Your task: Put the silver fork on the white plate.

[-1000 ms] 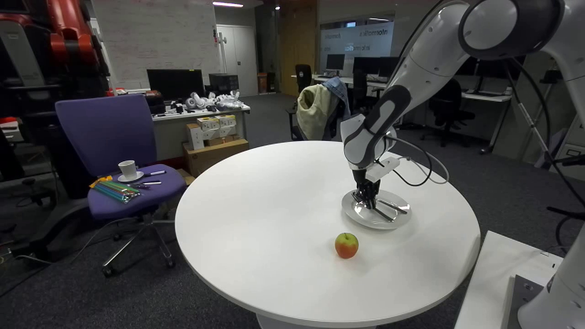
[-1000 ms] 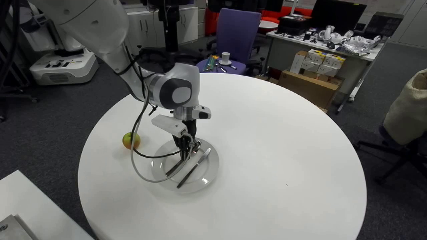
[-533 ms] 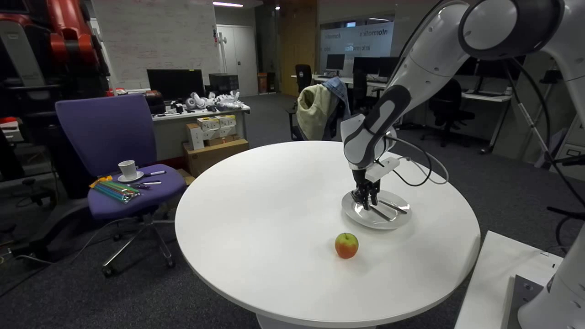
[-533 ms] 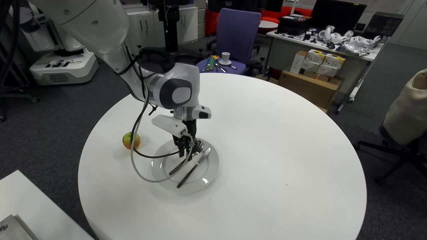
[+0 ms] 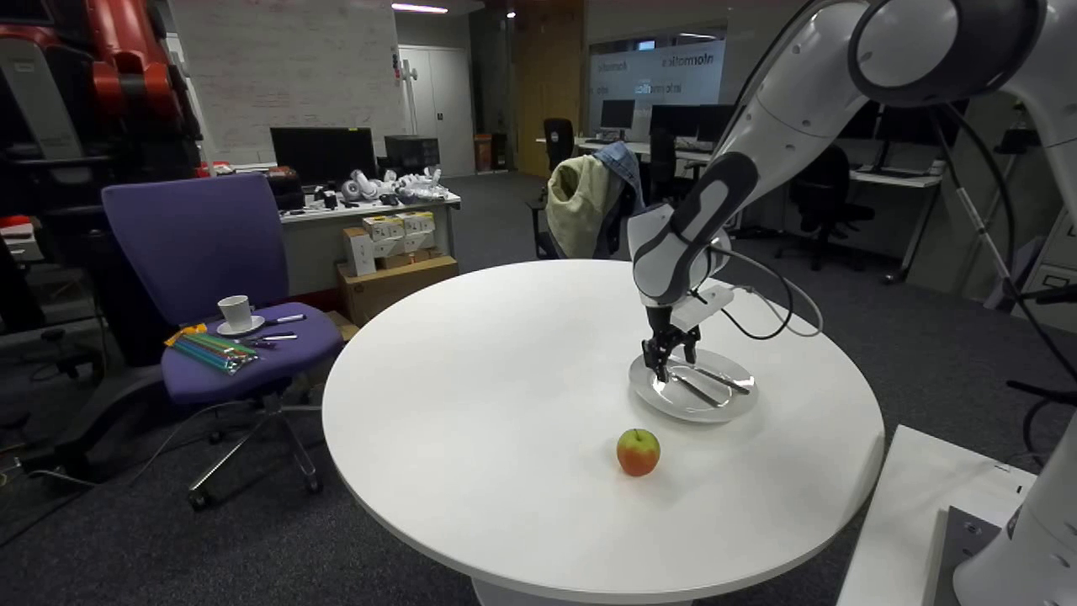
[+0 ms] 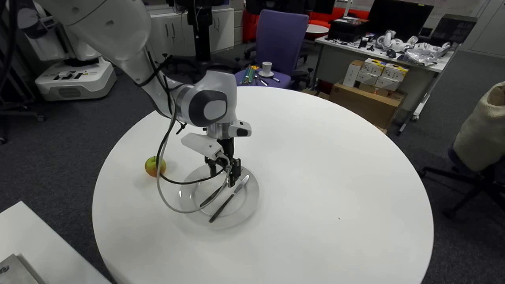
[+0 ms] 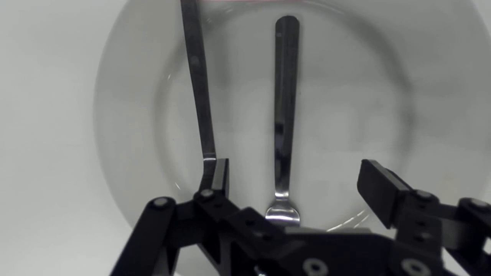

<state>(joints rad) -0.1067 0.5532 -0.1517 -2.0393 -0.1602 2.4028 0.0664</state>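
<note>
Fork (image 7: pixel 285 96) on plate (image 7: pixel 124 96)—head toward fingers (image 7: pixel 379 189).

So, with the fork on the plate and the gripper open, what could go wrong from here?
The knife could get nudged: in the wrist view one finger overlaps it, though contact can't be told. The fork lies on the plate, showing between the open fingers of the gripper, so a sideways move might push it.

1. White plate (image 6: pixel 244 205): rim glare in an exterior view.
2. Tabletop (image 5: pixel 488 404) around the plate: brightly lit.
3. Ceiling light (image 5: pixel 419 8), high beyond the plate: lit.
4. Silver fork (image 7: pixel 285 96) on the plate: bright neck glint.
5. Knife (image 7: pixel 199 76) on the plate: soft shadow beside handle.
</note>
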